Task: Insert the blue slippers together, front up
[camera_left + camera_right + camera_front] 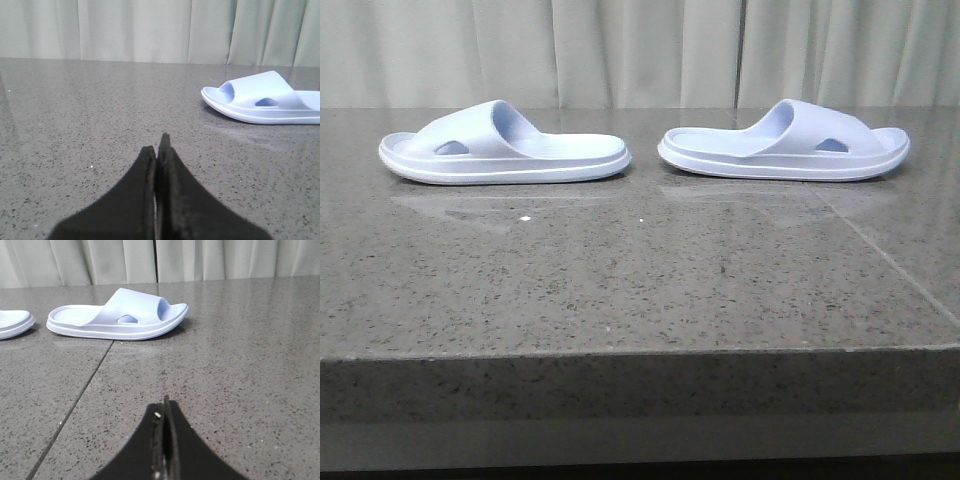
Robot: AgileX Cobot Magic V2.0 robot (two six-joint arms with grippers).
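Two pale blue slippers lie sole-down, side on, at the far side of the grey stone table. The left slipper (505,148) has its heel toward the middle; it also shows in the left wrist view (265,99). The right slipper (785,145) mirrors it, heel toward the middle; it also shows in the right wrist view (119,316), with the left slipper's heel end (14,322) at that frame's edge. My left gripper (157,145) and right gripper (165,405) are shut and empty, low over the table, well short of the slippers. Neither arm shows in the front view.
The table (640,280) has a thick front edge (640,385) and a thin seam running diagonally on the right (890,262). Pale curtains (640,50) hang behind the table's far edge.
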